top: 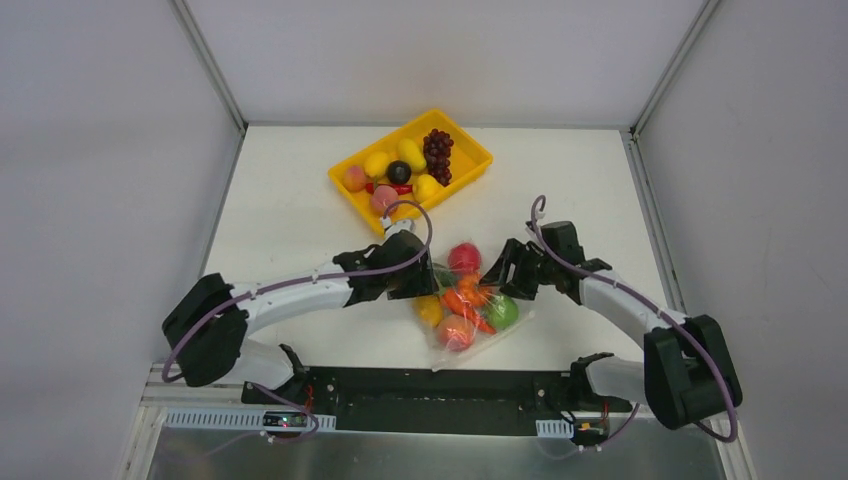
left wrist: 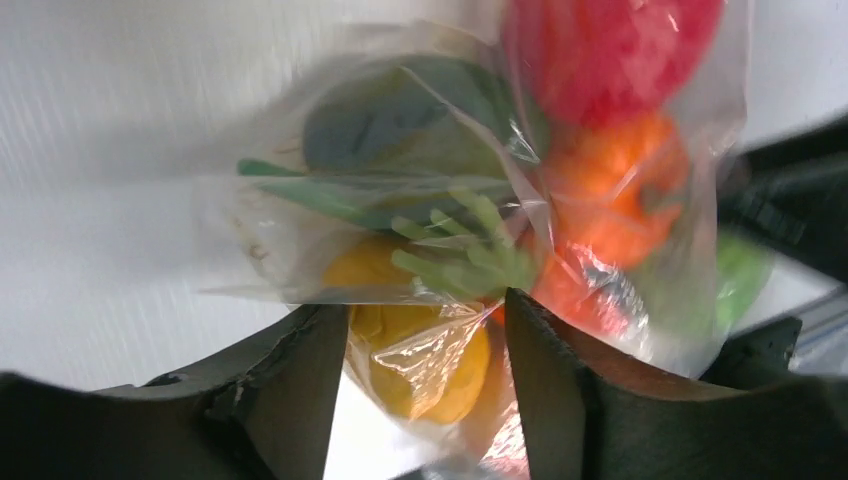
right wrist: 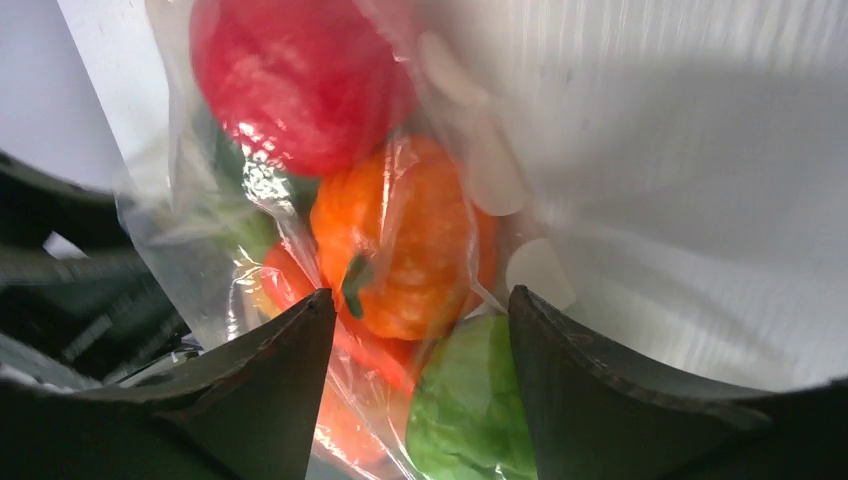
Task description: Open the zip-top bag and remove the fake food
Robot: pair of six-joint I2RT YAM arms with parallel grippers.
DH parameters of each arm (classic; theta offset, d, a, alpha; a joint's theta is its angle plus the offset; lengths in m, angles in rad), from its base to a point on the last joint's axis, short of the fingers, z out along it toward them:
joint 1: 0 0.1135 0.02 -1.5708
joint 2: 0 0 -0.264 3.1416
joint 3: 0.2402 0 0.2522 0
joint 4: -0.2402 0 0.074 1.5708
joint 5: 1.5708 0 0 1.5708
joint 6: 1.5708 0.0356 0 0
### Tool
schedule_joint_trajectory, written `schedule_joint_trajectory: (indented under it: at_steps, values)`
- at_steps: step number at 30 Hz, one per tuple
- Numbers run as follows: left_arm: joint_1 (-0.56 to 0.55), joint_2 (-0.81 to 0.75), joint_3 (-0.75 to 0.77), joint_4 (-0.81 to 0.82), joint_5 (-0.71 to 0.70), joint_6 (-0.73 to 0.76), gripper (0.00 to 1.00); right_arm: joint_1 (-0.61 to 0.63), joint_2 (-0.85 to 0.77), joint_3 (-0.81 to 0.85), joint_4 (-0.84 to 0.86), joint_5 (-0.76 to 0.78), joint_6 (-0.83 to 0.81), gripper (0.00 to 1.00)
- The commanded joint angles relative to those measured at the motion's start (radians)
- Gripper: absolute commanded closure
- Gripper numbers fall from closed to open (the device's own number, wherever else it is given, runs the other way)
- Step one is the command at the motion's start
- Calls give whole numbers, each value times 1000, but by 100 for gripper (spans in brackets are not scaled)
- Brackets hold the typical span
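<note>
The clear zip-top bag (top: 470,300) lies on the white table between my two grippers, holding the fake food: a red ball (top: 463,257), an orange (top: 474,287), a carrot (top: 462,303), a green apple (top: 502,311), a peach (top: 455,332) and a yellow-orange fruit (top: 430,310). My left gripper (top: 425,280) is open at the bag's left edge; in the left wrist view (left wrist: 422,300) the bag film and the yellow-orange fruit (left wrist: 425,365) sit between its fingers. My right gripper (top: 500,275) is open at the bag's right side (right wrist: 421,292), around the orange (right wrist: 405,240) and green apple (right wrist: 475,400).
A yellow tray (top: 472,150) stands at the back centre with a dark purple grape bunch (top: 438,155) and several other plastic fruits. Grey walls close in the table on the left, right and back. The arm bases stand at the near edge.
</note>
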Motion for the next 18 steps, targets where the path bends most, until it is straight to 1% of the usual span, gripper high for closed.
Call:
schedule_joint_trajectory:
  at_steps: [1, 4, 5, 9, 11, 13, 15, 18]
  values:
    - [77, 167, 211, 12, 39, 117, 44, 89, -156, -115, 89, 80, 171, 37]
    - [110, 316, 397, -54, 108, 211, 47, 179, -258, -180, 114, 177, 274, 43]
    - [113, 370, 466, -80, 135, 265, 47, 207, -294, -202, 126, 207, 316, 45]
    - [117, 554, 744, -195, 192, 414, 47, 330, -465, -319, 210, 358, 511, 45]
    - [119, 619, 844, -211, 220, 477, 47, 389, -538, -368, 250, 416, 593, 45]
    - [120, 653, 906, -207, 245, 517, 47, 438, -569, -397, 276, 454, 629, 45]
    - [120, 636, 910, -193, 251, 541, 45, 479, -553, -394, 256, 486, 637, 44]
    - [123, 481, 802, -133, 190, 527, 40, 526, -507, -361, 221, 519, 636, 41]
